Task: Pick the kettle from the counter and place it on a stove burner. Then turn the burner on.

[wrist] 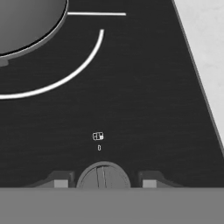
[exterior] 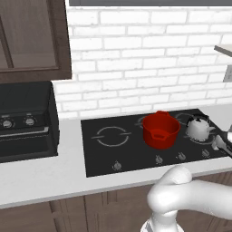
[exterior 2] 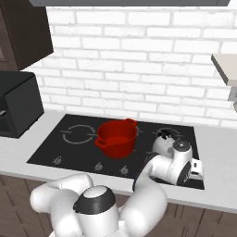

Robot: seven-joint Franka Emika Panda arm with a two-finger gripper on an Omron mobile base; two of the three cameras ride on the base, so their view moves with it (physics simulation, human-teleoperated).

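The gripper point(wrist: 105, 183) hangs low over the front right corner of the black glass cooktop point(exterior: 136, 154), its two dark finger tips point(wrist: 61, 182) spread apart with nothing clamped between them. A round burner knob point(wrist: 103, 177) sits directly in the gap, its slot running roughly straight away from the hand. The pads do not touch the knob. Just beyond the knob are a small burner-position icon point(wrist: 98, 136) and a "0" mark.

Farther beyond the knob curves the pale ring of the stove burner point(wrist: 65, 78), and on it rests the rounded silver base of the kettle point(wrist: 26, 22). In the left base view the kettle point(exterior: 198, 127) stands upright on the front right burner, just right of the red pot point(exterior: 160, 130); placing looks done, and the knob turn looks like the step in hand.

The knob already lies between the fingers, so the coming move seems to call for closing on it and twisting about its axis. The pale counter point(wrist: 205, 52) borders the cooktop to the knob's right.
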